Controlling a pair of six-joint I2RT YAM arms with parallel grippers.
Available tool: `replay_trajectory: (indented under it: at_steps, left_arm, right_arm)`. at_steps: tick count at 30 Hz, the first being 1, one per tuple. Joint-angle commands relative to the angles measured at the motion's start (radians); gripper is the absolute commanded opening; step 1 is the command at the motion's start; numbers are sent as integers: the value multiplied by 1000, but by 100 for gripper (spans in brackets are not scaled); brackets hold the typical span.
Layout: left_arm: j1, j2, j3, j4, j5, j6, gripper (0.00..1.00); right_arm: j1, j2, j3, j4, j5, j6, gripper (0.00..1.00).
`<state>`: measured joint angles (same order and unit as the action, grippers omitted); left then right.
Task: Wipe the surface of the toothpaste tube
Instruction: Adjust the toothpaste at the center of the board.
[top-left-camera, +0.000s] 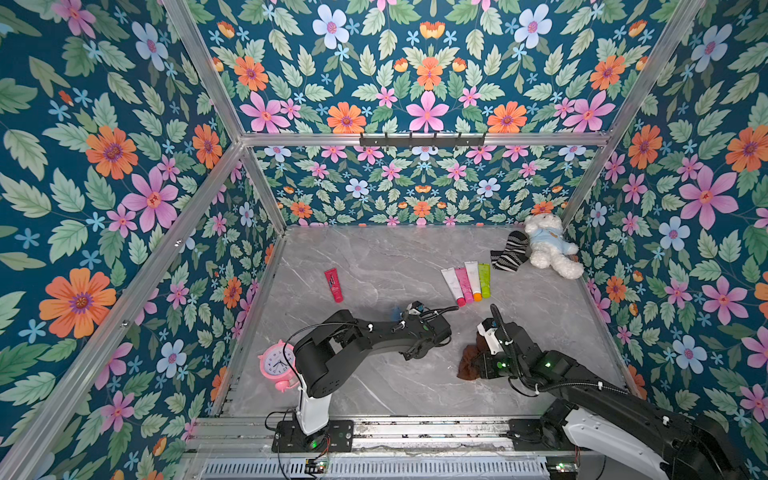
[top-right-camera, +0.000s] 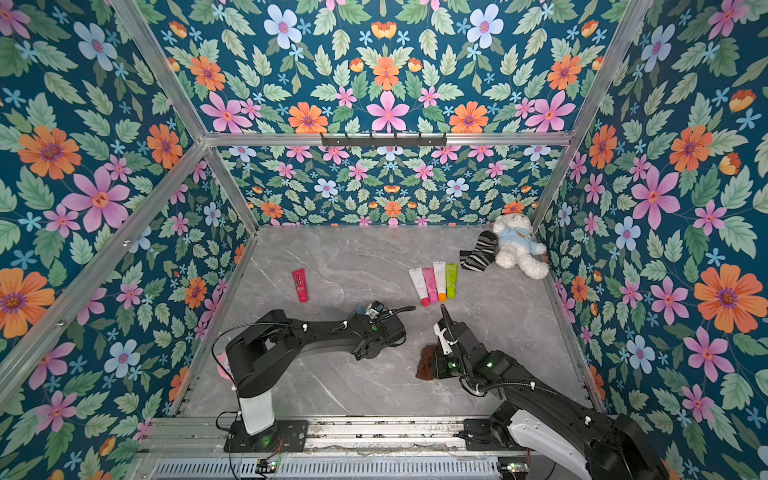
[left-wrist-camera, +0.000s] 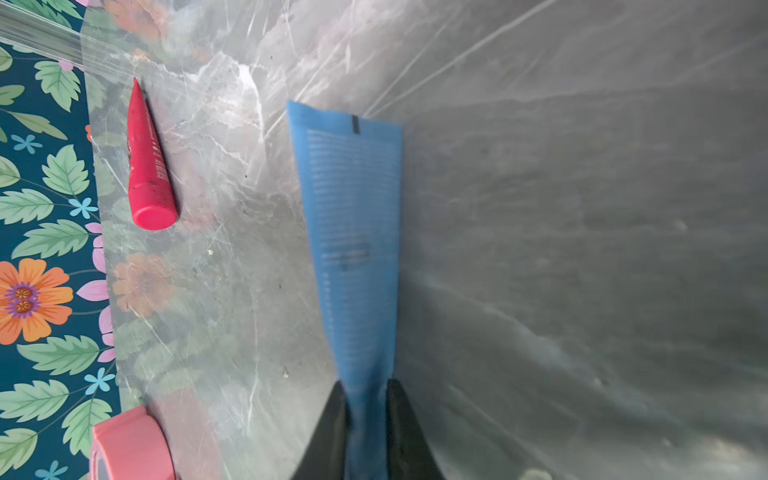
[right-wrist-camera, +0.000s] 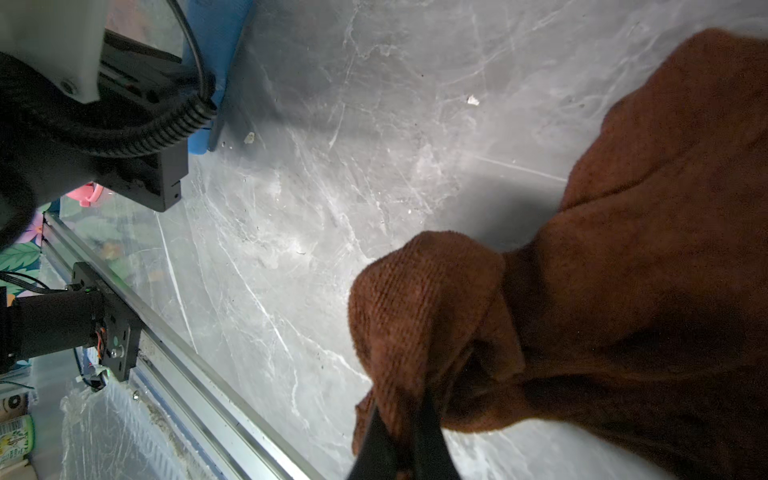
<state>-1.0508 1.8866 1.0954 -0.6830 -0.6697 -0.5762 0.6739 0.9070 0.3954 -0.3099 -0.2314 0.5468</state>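
I see L gripper (left-wrist-camera: 365, 399) round blue tube (left-wrist-camera: 353, 232) cap end, can't tell if clamped. Tube runs near-far. R gripper (right-wrist-camera: 401, 411), clenching brown cloth (right-wrist-camera: 623, 249), sits just right.

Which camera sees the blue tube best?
The left wrist view: the blue tube shows nearly whole, its end in the left hand. Both top views show only a blue sliver by the left arm. The right wrist view catches a part.

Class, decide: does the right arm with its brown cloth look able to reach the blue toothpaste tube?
Probably yes, though the left hand is between the brown cloth and the blue toothpaste tube.
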Motion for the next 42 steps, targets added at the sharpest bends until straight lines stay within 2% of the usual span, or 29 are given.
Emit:
replay_trajectory:
  at_steps: [1,4,13,18,20,22,24,29,32,36,42]
  left_arm:
    - [-18,-1,-3,21,2,-20,33]
    - [-35,-14,-6,46,18,-11,37]
    - [-54,-100,-52,179,111,24,36]
    - [-54,-281,-181,297,71,13,36]
    - [-53,-385,-254,351,82,23,42]
    - [-36,-504,-331,394,136,36,49]
    - [16,-616,-422,448,239,60,57]
    - [142,-785,-602,548,442,102,64]
    - [167,-796,-643,589,491,114,65]
    - [176,-743,-653,636,512,132,65]
    - [181,-660,-643,652,505,143,61]
  right_arm:
    - [1,-3,2,6,2,-2,0]
    - [0,-2,2,5,3,-2,0]
    - [1,15,7,9,1,-4,0]
    - [1,19,8,10,1,-5,0]
    - [0,20,8,11,2,-5,0]
    - [1,22,8,12,2,-5,0]
    - [0,29,11,15,-1,-7,0]
    - [1,38,11,21,-6,-9,0]
    - [1,47,13,26,-6,-10,0]
    - [0,58,16,28,-11,-11,0]
    - [1,50,14,29,-12,-13,0]
